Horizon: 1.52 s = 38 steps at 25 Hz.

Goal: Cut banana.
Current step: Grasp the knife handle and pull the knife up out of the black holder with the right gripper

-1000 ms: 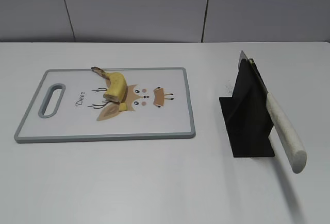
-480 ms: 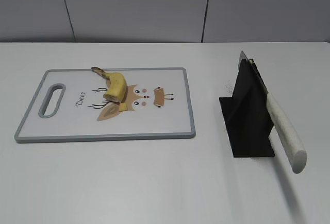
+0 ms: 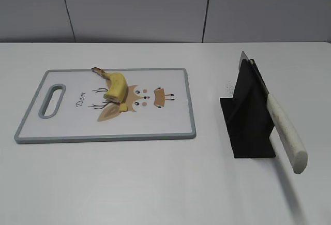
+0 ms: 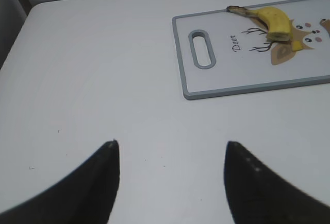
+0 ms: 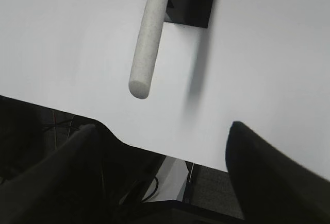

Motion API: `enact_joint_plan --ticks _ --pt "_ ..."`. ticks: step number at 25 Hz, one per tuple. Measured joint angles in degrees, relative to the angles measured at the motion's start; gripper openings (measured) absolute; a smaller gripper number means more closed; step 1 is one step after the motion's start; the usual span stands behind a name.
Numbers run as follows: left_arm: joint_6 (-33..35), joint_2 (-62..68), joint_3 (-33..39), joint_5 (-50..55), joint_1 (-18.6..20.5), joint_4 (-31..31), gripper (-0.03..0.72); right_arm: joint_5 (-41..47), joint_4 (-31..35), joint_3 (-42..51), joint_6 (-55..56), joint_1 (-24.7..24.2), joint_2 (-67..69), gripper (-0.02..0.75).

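Yellow against the white board, the banana (image 3: 116,85) lies on the upper middle of a grey-rimmed cutting board (image 3: 31,112), its thin dark stem pointing toward the board's far left edge and its cut end resting over the printed cartoon deer (image 3: 135,99). A tiny yellow piece (image 3: 123,107) sits just beside that cut end, on the deer's ear. The board's slotted handle (image 3: 53,100) is at its left end, and the word "Deer" is printed between the handle and the fruit. The board rests on a white table (image 3: 155,183). Well to the right stands a black knife stand (image 3: 247,116) holding a knife (image 3: 286,132) whose pale speckled handle slopes down toward the near side, clear of the tabletop. From the left wrist view, the left gripper (image 4: 170,157) hovers above bare table with its two dark fingertips (image 4: 103,183) spread wide apart and nothing between them; the board and banana (image 4: 273,20) lie ahead to the upper right. In the right wrist view, the right gripper (image 5: 162,154) likewise has its jaws set wide with nothing held, positioned near the table's edge, with the knife handle (image 5: 147,44) and stand base (image 5: 191,0) ahead of it.
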Motion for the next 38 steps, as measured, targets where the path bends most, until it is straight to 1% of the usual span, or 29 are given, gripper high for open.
enact_joint_plan --ticks 4,9,12,21,26,29,38 --pt "0.0 0.0 0.0 0.0 0.0 0.0 0.61 -0.05 -0.4 -2.12 2.41 4.09 6.05 0.585" --pt "0.0 0.0 0.0 0.0 0.0 0.0 0.603 -0.05 -5.55 -4.71 8.24 11.71 12.85 0.573" --pt "0.0 0.0 0.0 0.0 0.0 0.0 0.599 -0.09 -6.98 -6.42 10.59 14.12 16.71 0.572" --pt "0.0 0.0 0.0 0.0 0.0 0.0 0.593 -0.94 -10.38 -7.21 14.32 14.51 27.7 0.572" --pt "0.0 0.0 0.0 0.0 0.0 0.0 0.593 -5.71 -9.77 -7.21 14.63 14.51 31.57 0.572" --pt "0.0 0.0 0.0 0.0 0.0 0.0 0.593 -6.22 -9.77 -7.26 14.74 14.51 33.66 0.571" --pt "0.0 0.0 0.0 -0.05 0.0 0.0 0.593 -6.99 -10.13 -6.95 17.34 14.51 37.55 0.525"
